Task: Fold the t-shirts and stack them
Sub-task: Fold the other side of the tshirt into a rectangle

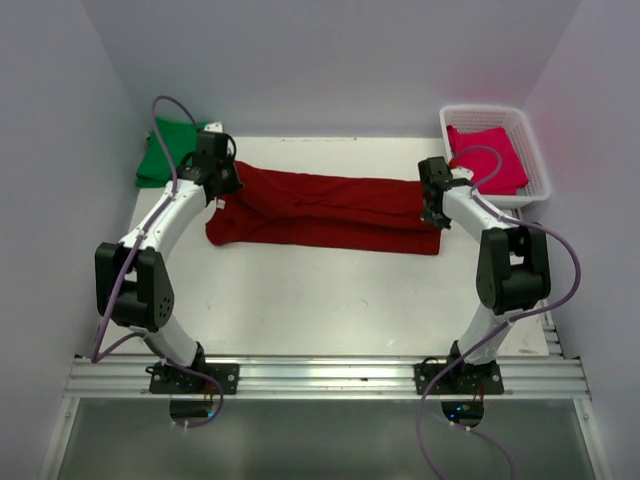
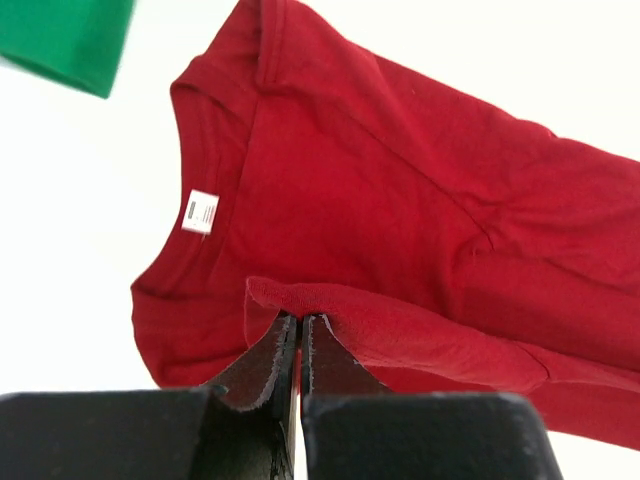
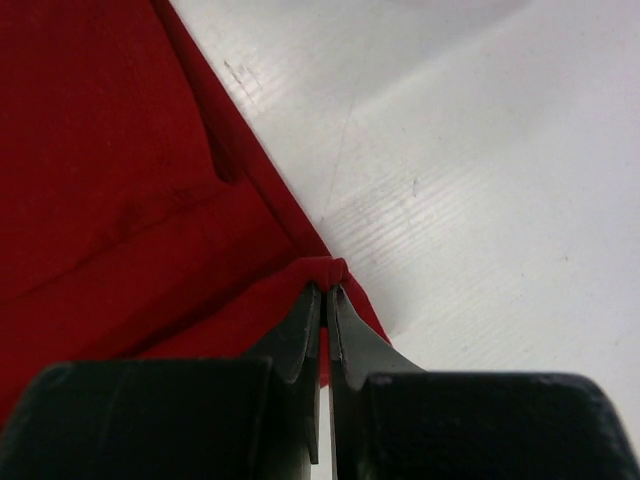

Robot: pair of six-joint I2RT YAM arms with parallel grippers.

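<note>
Bolted to an aluminium rail at the near edge of the white bench, the left arm and right arm reach over a red t-shirt. It lies lengthwise across the bench, collar end to the left and hem end to the right.

From above, both wrists hide their own fingertips and the cloth beneath them, so the grip cannot be read there. A folded green t-shirt at the far left corner is partly crossed by the left arm's cable and cut off at the frame edge in the left wrist view. The white basket at the far right holds a brighter red garment, part of it behind the right arm's cable.

At the collar end, the left gripper is clamped tight on a raised fold of the red t-shirt. The neckline and its white label lie flat just beyond the fingers. At the other end, the right gripper is pinched closed on a corner of the same shirt, the fabric bunched at its tips and bare bench just beside it.

The bench shows faint scuffs and a fine ribbed texture. Plain pale walls enclose it on three sides.
</note>
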